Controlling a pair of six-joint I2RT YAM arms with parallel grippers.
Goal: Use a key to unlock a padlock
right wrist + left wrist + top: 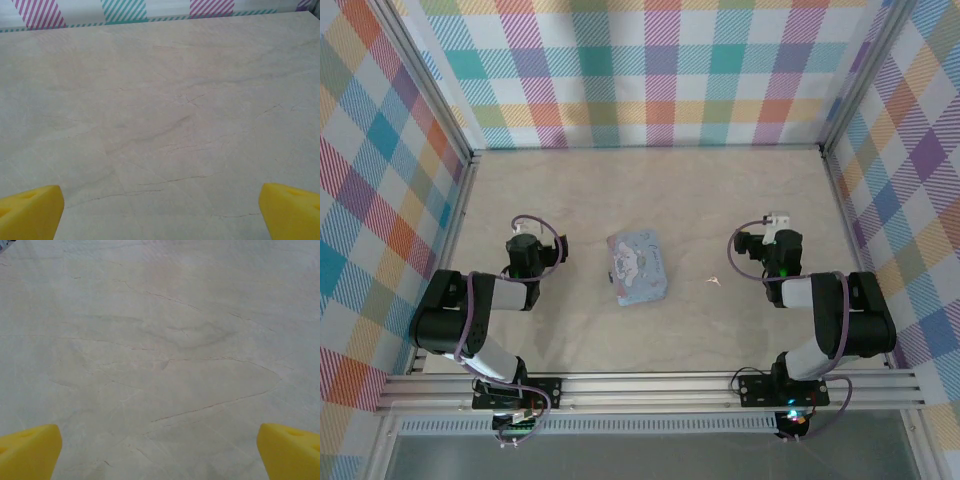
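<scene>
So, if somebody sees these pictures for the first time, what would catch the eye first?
Probably the bright plaid walls around the pale table, and the light-blue box with a white cartoon character lying near its middle. Then a tiny pale key, on the table to the right of that box in the top view, apart from it. In the wrist views the left gripper and the right gripper are open, their yellow tips far apart.
</scene>
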